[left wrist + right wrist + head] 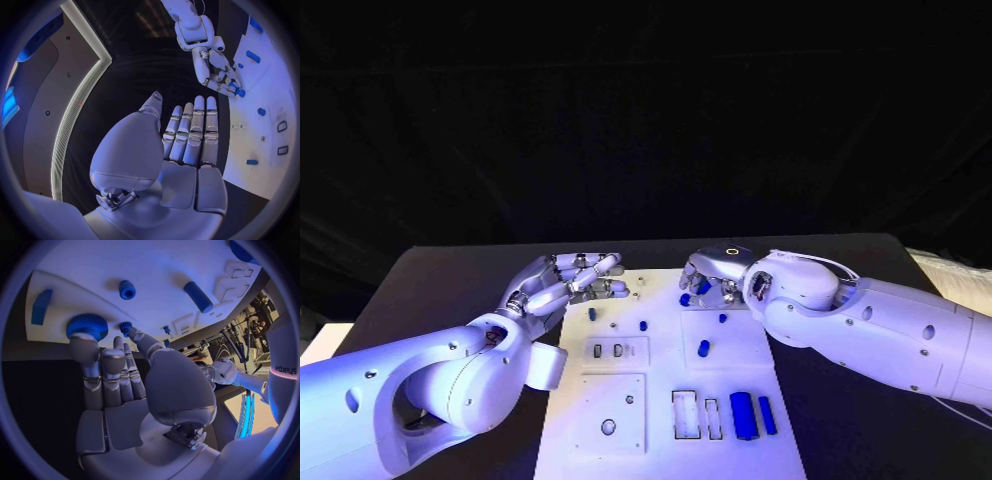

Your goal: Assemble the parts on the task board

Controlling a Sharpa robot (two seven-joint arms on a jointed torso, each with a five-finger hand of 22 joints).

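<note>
Black counter (473, 270) fills the middle band of the head view, carrying the white task board (620, 400) at lower centre. Left robot hand (571, 280) hovers open at the board's upper left corner. Right robot hand (714, 272) pinches a ridged blue knob (87, 326) at the upper right edge. Two blue bars (751, 414) lie lower right.

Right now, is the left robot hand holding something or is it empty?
Empty. The left robot hand holds nothing: its fingers lie straight and side by side, beside the task board.
</note>
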